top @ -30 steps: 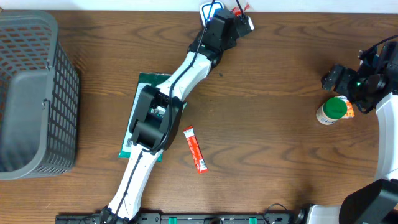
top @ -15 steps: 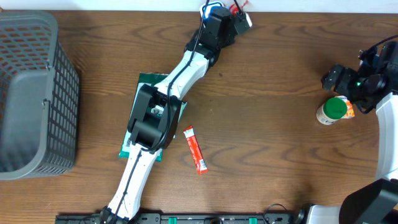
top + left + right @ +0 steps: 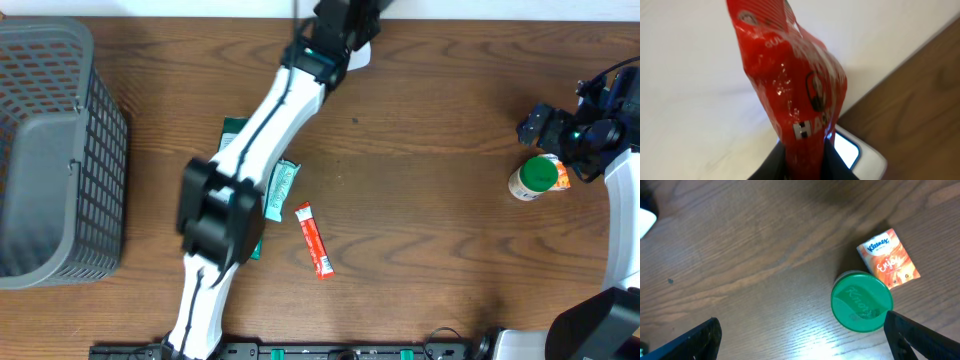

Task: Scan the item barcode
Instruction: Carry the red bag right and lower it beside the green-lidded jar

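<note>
While the left tool, clamped on the red snack packet, holds it near the white scanner at the desk's far edge, the scan seems finished; the right tool hangs spread apart, empty.

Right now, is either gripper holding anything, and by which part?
The left gripper is shut on the red packet, pinching the end nearest its wrist camera; the rest of the packet sticks out free. The right gripper is open and holds nothing.
</note>
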Motion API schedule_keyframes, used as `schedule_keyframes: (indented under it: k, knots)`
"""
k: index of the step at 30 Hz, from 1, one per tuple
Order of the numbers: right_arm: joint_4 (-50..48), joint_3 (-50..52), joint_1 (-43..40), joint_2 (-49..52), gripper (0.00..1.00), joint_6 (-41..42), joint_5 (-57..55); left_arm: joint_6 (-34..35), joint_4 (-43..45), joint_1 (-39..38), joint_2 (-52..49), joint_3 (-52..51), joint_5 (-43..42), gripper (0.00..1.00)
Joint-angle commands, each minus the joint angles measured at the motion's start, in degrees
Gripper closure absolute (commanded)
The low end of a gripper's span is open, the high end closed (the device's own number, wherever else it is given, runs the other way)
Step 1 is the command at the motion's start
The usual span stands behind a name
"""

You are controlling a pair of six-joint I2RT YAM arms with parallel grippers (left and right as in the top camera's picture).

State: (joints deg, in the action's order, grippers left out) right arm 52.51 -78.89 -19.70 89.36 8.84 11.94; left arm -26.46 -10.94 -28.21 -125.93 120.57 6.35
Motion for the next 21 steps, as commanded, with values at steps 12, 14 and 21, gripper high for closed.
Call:
schedule_keyframes:
  k: [12, 14, 21]
  knots:
    - [0.0, -0.9, -0.1, -0.9, 0.01, -0.3, -0.1, 51.1, -31.4, -7.2, 5.2, -3.8, -20.9, 0.93]
    - [0.0, -0.9, -0.1, -0.9, 0.01, -0.3, -0.1, 55.9, -29.7, -8.6, 4.8, -7.0, -25.2, 0.93]
    - [0.0, -0.9, -0.1, -0.9, 0.01, -0.3, -0.1, 65.4, -17.6, -13.0, 3.4, -15.6, -34.0, 0.93]
